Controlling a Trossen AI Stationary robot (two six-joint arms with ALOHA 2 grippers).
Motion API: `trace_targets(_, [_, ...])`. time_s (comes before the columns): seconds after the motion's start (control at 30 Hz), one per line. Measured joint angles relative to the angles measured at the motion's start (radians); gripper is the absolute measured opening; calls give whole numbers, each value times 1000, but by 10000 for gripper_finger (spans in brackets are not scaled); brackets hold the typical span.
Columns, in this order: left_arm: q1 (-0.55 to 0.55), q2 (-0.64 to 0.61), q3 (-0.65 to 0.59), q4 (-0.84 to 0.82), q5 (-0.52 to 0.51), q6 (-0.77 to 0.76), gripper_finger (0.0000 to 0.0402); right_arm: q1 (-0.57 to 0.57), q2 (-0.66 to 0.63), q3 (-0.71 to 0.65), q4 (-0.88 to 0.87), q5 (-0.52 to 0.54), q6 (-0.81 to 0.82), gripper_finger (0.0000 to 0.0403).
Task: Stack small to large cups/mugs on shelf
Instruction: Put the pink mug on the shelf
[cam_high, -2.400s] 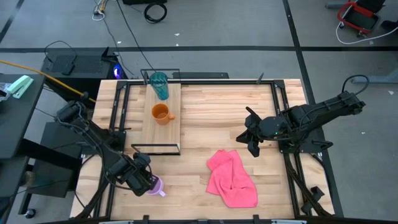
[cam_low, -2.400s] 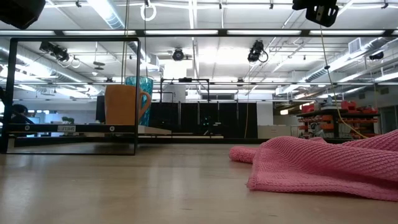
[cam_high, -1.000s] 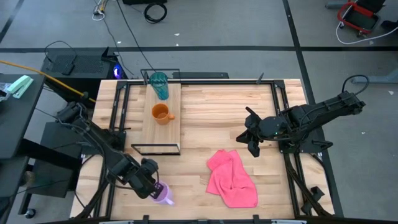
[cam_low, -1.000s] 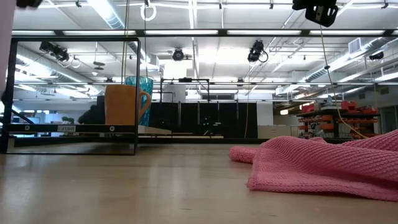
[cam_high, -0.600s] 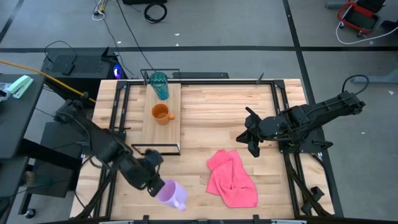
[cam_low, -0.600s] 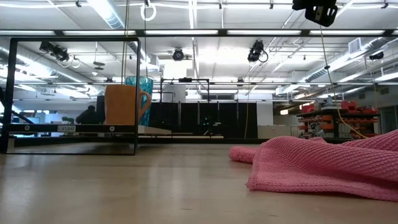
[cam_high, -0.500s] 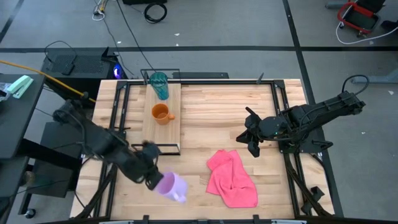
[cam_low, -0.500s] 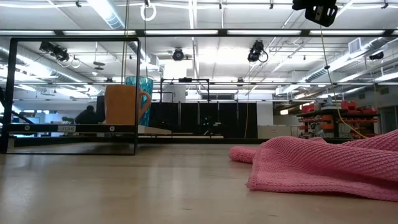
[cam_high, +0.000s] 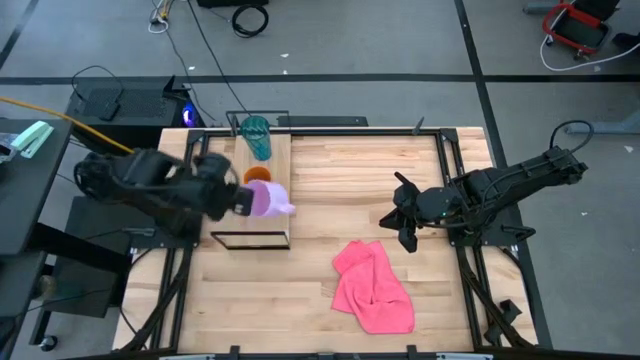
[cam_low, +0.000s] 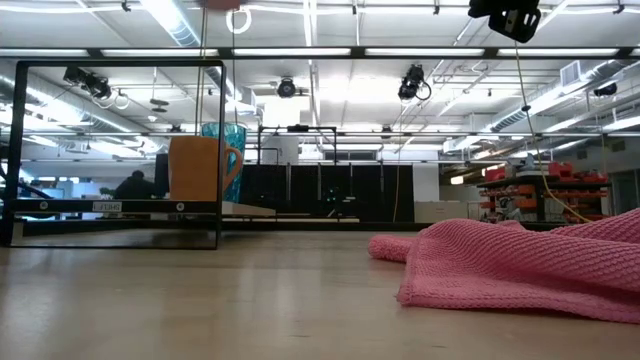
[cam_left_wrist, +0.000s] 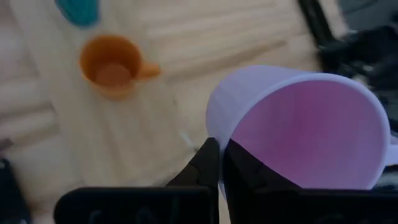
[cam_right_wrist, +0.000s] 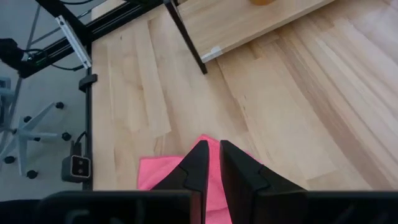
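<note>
My left gripper (cam_high: 245, 200) is shut on the small lilac mug (cam_high: 264, 198) and holds it in the air over the light-wood shelf (cam_high: 270, 222). The mug is high above the orange mug (cam_high: 256, 177), which it partly hides. The orange mug (cam_left_wrist: 111, 65) stands on the shelf, and the teal tumbler (cam_high: 256, 136) stands at the shelf's far end. In the low view the orange mug (cam_low: 198, 168) stands in front of the tumbler (cam_low: 230, 133). My right gripper (cam_high: 405, 226) is slightly open and empty at the table's right, above the tabletop. My left gripper holds the lilac mug by its rim (cam_left_wrist: 219, 142). One finger (cam_left_wrist: 249, 171) is inside the mouth and one finger (cam_left_wrist: 202, 168) is outside the wall. The fingers come from the table's left, slanting down. The mug is lifted clear, its handle (cam_high: 287, 208) toward the table's right.
A crumpled pink cloth (cam_high: 374, 288) lies on the tabletop, near the front and right of centre; it fills the low view's right (cam_low: 520, 262). The shelf's black frame (cam_high: 250, 240) stands up around the plank. Black rails (cam_high: 455, 170) run along the table's sides.
My left gripper has carried the lilac mug from the table's near left corner, up and toward the far edge, and now holds it over the shelf above the orange mug. The mug has been gripped and lifted clear of the table. My right arm has kept still.
</note>
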Motion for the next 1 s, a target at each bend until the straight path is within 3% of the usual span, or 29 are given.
trace_targets(0.23, [211,3,-166,0,195,117,11,0,0,0,-5,1,9,46])
trace_targets(0.5, [316,4,-352,1,355,203,11,0,0,0,-8,1,4,46])
trace_targets(0.77, [380,4,-503,73,412,243,11,0,0,0,-8,1,-7,44])
trace_targets(1.0, [422,4,-599,233,439,281,11,0,0,0,-8,1,-1,30])
